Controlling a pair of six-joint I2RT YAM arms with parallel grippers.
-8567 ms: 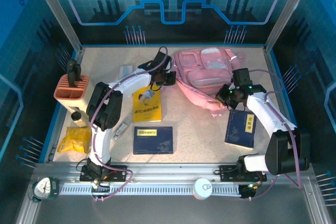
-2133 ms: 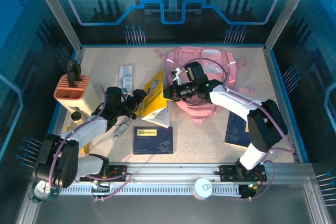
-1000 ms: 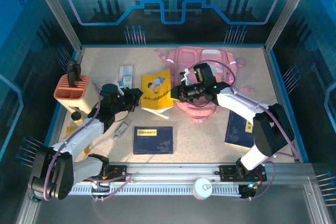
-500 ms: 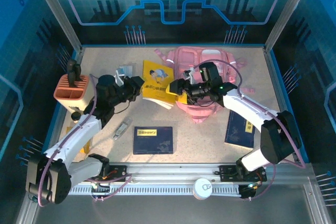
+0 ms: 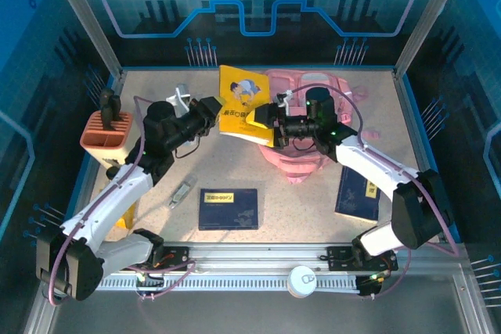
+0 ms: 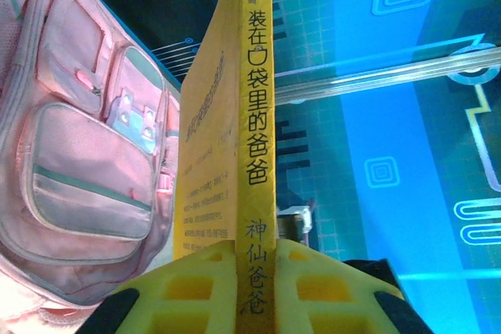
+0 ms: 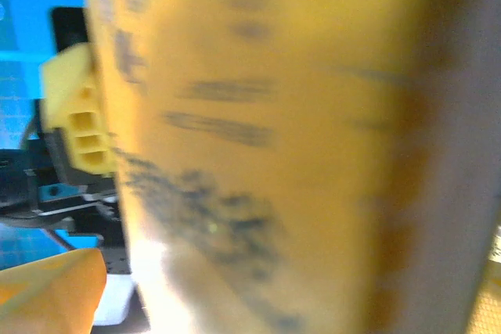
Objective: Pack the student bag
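Pink soft backpack with see-through front pockets [image 5: 307,146] is lying flat toward the far right-middle of the speckled beige table [image 5: 156,84], partly under the right arm, so that's where the bag is. Floating above its left edge is a yellow paperback book with black Chinese lettering on the spine [image 5: 243,103], off the table and tilted. The left gripper [image 5: 214,107] has it for sure: on the left wrist cam the gripper [image 6: 254,263] sits on the spine, with its yellow fingers [image 6: 196,291] pressed against both sides, and the backpack [image 6: 78,154] shows off to the left behind the book [image 6: 254,115]. The right gripper [image 5: 271,117] is right up against the book's other edge, but it's spread wide, not pinching; its cam is just blurry yellow cover [image 7: 258,154] with one fingertip [image 7: 47,287] poking in at the bottom left corner. Also on the table: a salmon-orange pen holder box [image 5: 106,134] at the left edge, a dark blue hardcover book [image 5: 228,208] near the front, and a second dark blue book [image 5: 358,191] at the right, just beside the backpack.
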